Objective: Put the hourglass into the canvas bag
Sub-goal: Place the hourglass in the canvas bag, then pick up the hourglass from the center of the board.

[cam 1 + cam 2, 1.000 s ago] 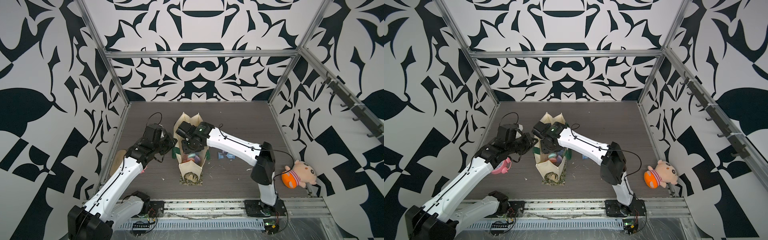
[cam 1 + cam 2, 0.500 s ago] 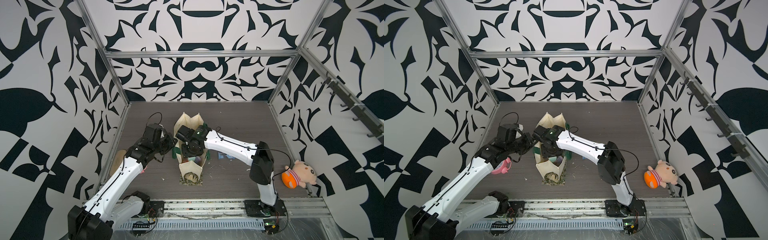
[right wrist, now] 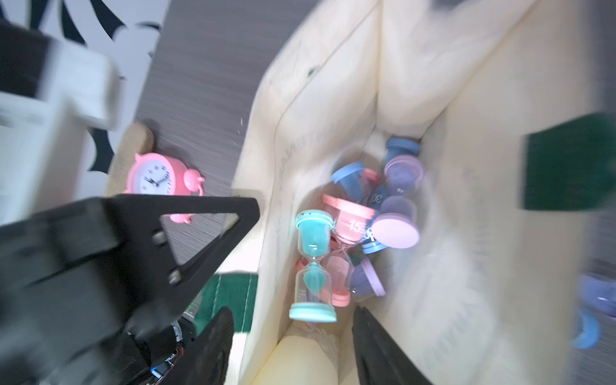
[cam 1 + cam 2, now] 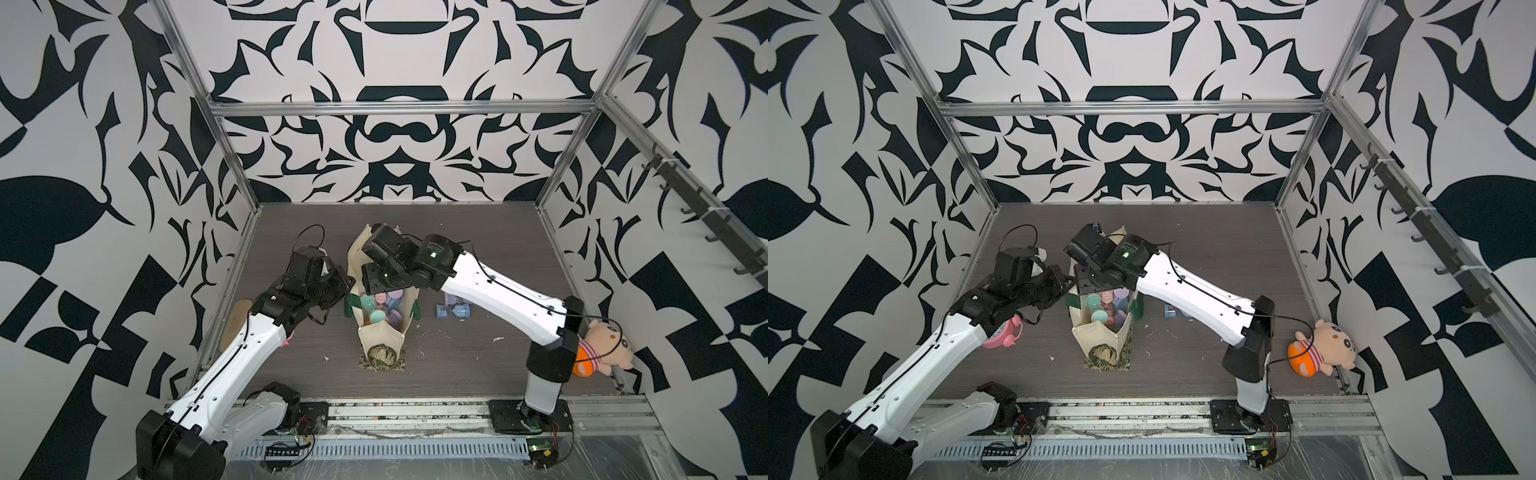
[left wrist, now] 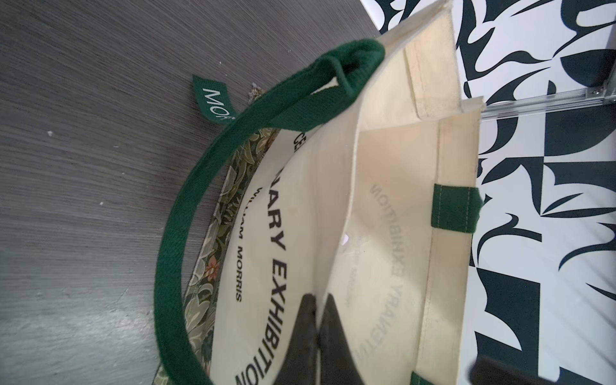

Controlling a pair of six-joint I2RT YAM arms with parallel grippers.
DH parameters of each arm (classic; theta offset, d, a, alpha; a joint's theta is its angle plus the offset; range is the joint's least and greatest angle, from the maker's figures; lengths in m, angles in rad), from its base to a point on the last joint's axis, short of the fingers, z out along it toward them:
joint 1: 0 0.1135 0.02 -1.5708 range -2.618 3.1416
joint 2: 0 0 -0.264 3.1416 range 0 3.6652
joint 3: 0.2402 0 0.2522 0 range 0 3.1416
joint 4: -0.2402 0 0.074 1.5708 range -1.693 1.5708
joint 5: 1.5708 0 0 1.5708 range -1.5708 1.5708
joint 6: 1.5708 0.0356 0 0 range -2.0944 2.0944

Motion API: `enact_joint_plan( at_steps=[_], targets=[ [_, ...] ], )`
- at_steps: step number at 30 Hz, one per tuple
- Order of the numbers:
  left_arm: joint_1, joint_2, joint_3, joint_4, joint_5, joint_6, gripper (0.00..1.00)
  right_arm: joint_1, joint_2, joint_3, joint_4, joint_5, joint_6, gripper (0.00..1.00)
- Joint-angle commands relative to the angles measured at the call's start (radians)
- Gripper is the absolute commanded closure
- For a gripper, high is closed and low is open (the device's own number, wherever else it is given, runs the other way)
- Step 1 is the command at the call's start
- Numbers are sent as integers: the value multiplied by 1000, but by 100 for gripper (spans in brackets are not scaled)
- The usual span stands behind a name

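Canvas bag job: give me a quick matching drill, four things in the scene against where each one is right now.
Things:
1. teal hourglass
2. pink alarm clock
3. plush doll
4. left gripper

Places:
A. clamped on the wall of the canvas bag
B. on the table, partly under the left arm
C. lying inside the canvas bag
D. at the table's edge, beyond the right arm

Pairs: 1-C, 2-B, 3-D, 4-A
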Motion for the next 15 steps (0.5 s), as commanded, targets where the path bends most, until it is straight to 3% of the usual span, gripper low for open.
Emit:
enact_joint_plan(
  at_steps=[1,5,15],
  targets=[
    [0,7,21,-16,-5,26,100,2,-108,-12,-29,157,-22,37],
    [0,10,23,-16,-3,29,98,-55,-219,-132,-31,227,22,35],
    [0,8,16,-19,-7,34,96,-361,-411,-536,22,96,140,34]
  ],
)
